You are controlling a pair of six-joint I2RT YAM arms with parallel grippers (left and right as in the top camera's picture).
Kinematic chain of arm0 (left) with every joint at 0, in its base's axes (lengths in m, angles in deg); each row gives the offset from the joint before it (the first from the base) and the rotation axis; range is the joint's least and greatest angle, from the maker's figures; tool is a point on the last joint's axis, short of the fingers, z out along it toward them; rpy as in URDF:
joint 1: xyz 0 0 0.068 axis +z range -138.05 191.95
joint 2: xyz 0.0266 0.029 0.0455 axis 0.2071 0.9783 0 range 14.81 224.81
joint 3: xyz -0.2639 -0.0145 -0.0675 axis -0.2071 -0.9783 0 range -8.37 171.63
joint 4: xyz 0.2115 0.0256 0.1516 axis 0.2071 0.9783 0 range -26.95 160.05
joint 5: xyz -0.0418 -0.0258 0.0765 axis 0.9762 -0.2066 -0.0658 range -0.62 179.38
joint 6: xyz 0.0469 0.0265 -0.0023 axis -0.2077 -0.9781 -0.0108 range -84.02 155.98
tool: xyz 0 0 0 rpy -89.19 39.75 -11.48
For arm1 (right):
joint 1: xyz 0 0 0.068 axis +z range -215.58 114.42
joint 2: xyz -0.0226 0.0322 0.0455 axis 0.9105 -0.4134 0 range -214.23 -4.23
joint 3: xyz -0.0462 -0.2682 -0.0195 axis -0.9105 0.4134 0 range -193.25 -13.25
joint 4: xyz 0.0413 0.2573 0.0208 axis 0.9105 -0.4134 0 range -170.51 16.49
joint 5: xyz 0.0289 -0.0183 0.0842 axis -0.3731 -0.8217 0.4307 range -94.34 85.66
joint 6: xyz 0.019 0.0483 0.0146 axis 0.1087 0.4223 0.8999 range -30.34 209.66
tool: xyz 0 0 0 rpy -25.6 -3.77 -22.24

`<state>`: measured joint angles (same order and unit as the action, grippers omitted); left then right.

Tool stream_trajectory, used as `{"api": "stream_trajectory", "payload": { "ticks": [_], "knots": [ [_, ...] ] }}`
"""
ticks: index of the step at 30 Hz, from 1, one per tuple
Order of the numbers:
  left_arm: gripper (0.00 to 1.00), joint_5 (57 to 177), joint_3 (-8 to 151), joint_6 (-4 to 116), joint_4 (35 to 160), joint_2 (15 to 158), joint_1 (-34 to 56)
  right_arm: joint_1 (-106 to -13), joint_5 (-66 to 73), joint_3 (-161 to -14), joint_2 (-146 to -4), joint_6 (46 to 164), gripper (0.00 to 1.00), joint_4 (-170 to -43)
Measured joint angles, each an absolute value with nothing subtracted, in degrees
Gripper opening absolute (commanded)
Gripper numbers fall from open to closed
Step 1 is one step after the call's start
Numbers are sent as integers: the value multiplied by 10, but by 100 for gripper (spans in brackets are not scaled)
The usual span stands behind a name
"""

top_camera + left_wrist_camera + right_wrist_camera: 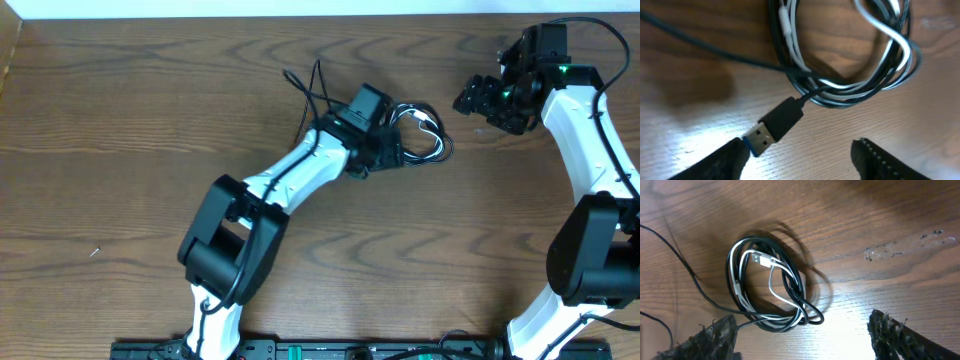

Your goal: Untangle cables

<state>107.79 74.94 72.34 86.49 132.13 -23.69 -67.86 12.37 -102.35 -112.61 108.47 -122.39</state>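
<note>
The cables lie coiled in one small bundle point(432, 138) on the wooden table, black cord and white cord looped together. A black tail point(300, 85) runs off to the upper left. My left gripper point(388, 153) is open, low at the bundle's left edge. In the left wrist view the bundle point(850, 90) lies ahead of the open fingers point(800, 165), and a black USB plug point(775, 125) with a blue insert lies against the left finger. My right gripper point(476, 100) is open and empty, to the right of the bundle. In the right wrist view the bundle point(767, 290) lies ahead of its spread fingers point(805, 340).
A scuffed pale mark point(900, 247) is on the wood right of the bundle. The table's far edge point(300, 18) runs along the top, its left edge point(10, 55) at far left. The arm bases stand at the near edge.
</note>
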Motion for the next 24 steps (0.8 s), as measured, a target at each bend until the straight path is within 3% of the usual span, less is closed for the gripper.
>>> {"api": "stream_trajectory", "payload": {
  "ticks": [10, 18, 24],
  "knots": [
    [62, 1010, 749, 739, 844, 1325, -241, -663, 123, -1024, -1126, 1084, 80, -1224],
    [44, 999, 749, 754, 834, 1340, -241, -653, 124, -1024, -1126, 1078, 80, -1224],
    [42, 998, 750, 754, 833, 1340, -241, -653, 123, -1024, -1126, 1078, 80, -1224]
  ]
}}
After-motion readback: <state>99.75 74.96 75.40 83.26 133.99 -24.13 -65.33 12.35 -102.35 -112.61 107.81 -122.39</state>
